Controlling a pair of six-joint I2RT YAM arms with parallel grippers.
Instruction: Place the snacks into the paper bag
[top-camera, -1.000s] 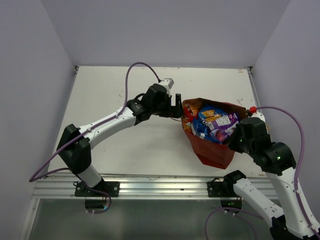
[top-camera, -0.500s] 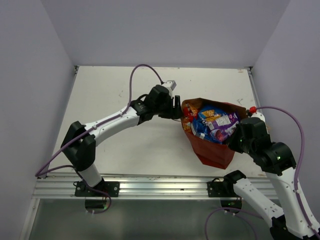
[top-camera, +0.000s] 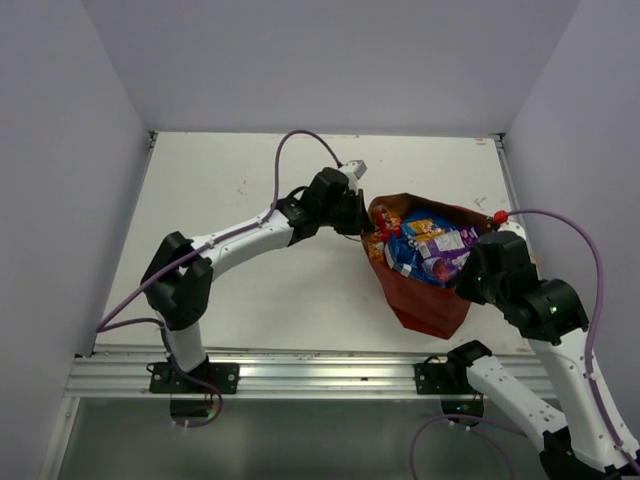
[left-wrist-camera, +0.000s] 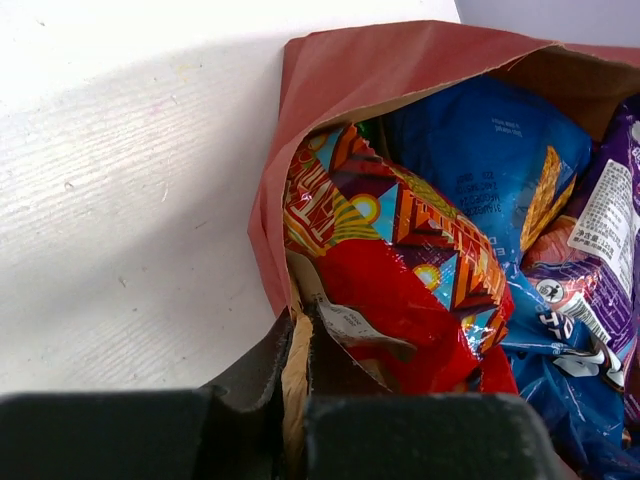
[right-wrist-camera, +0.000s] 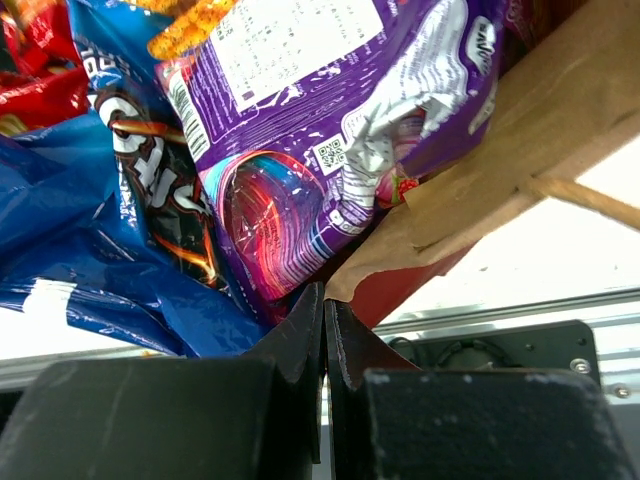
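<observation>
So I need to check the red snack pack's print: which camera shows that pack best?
The left wrist view: the red snack pack sits mid-frame, close, its patterned top plain. The top external view gives only a small red-orange sliver at the left rim of the paper bag; the right wrist view just a red corner.

The paper bag (top-camera: 428, 305) hides the lower parts of the snacks (top-camera: 425, 245); the purple bag (right-wrist-camera: 330, 150) runs off the right wrist view's top edge.
</observation>
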